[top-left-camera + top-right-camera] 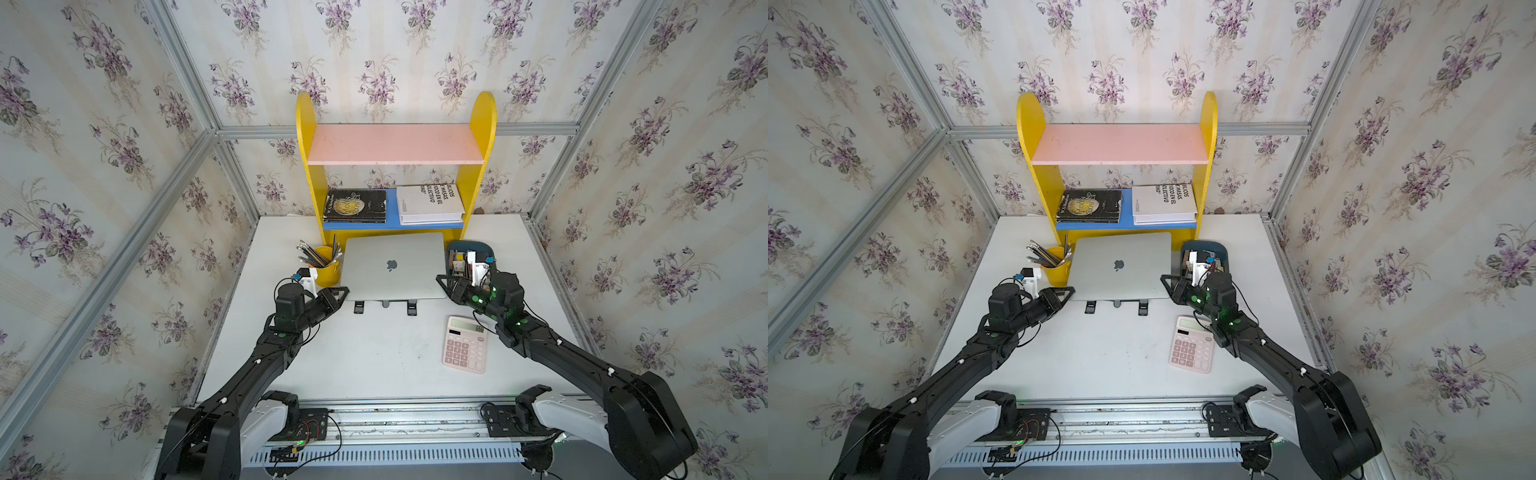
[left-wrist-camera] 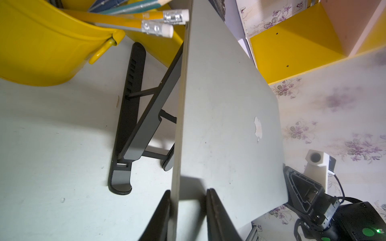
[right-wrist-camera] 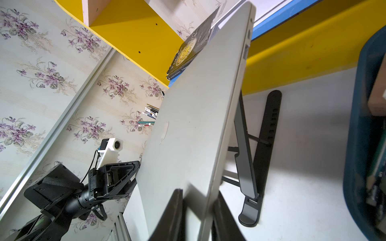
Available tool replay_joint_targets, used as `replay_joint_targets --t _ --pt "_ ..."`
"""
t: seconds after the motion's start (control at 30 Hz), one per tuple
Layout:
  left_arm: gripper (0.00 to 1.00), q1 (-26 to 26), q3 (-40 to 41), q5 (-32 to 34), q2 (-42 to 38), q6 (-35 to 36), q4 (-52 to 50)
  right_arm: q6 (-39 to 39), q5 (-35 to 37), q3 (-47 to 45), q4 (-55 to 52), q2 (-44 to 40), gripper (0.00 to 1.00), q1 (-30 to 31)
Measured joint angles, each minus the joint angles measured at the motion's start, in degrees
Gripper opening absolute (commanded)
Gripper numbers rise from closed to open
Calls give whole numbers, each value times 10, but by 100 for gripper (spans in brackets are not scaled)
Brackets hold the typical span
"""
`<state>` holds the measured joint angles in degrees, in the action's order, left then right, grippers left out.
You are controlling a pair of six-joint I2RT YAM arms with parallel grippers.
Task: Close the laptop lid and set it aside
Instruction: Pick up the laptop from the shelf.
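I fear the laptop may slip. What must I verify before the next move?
1. Lid shut: ok.
2. Left gripper astride laptop corner: ok.
3. Left gripper pressing lid: ok.
4. Right gripper hold firm: cannot tell.
5. Laptop off stand: front lifted clear.
6. Pencils clear of laptop: cannot tell.

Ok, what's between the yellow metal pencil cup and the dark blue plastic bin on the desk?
The closed slim silver aluminium laptop, held up by both grippers over a black folding stand, fills that stretch; both top views show it.
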<state>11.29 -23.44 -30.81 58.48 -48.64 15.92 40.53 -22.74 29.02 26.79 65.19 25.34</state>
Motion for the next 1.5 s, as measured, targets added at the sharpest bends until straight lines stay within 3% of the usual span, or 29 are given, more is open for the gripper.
replay_joint_targets --t 0.5,1.5 --pt "0 0 -42 0 -65 3 -69 15 -3 9 -10 -44 6 0" --pt "0 0 -193 16 -75 33 -172 16 3 118 -61 -52 6 0"
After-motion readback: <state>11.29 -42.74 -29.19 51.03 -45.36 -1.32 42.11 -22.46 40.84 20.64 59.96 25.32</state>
